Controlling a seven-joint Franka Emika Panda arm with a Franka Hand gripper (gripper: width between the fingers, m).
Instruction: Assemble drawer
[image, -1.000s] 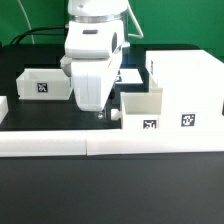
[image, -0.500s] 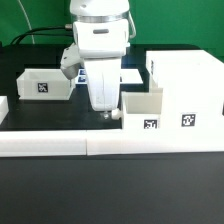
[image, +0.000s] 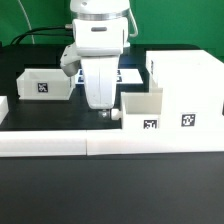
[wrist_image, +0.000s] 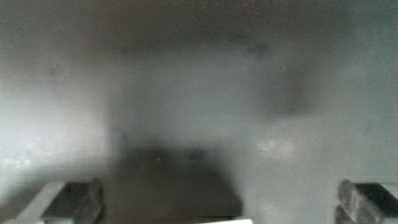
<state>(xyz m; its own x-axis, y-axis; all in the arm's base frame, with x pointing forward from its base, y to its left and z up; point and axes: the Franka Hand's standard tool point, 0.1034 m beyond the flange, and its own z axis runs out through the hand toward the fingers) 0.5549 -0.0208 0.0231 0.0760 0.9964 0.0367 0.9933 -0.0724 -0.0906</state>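
Note:
The big white cabinet shell (image: 186, 88) stands at the exterior view's right, with tags on its front. One small open-topped tray (image: 143, 108) sits against the shell's left side, tag facing front. The second tray (image: 45, 83) stands apart at the left. My gripper (image: 102, 110) hangs low over the black table, just left of the tray by the shell. In the wrist view my gripper (wrist_image: 217, 205) is open and empty; its dark fingers (wrist_image: 71, 203) stand wide apart over a blurred grey surface.
A long low white border bar (image: 90, 144) runs along the front of the table. The marker board (image: 128, 75) lies flat behind my arm. A short white bar end (image: 3, 108) shows at the far left.
My gripper has turned about its own axis. In the last half second it has barely moved. The trays and shell stayed put.

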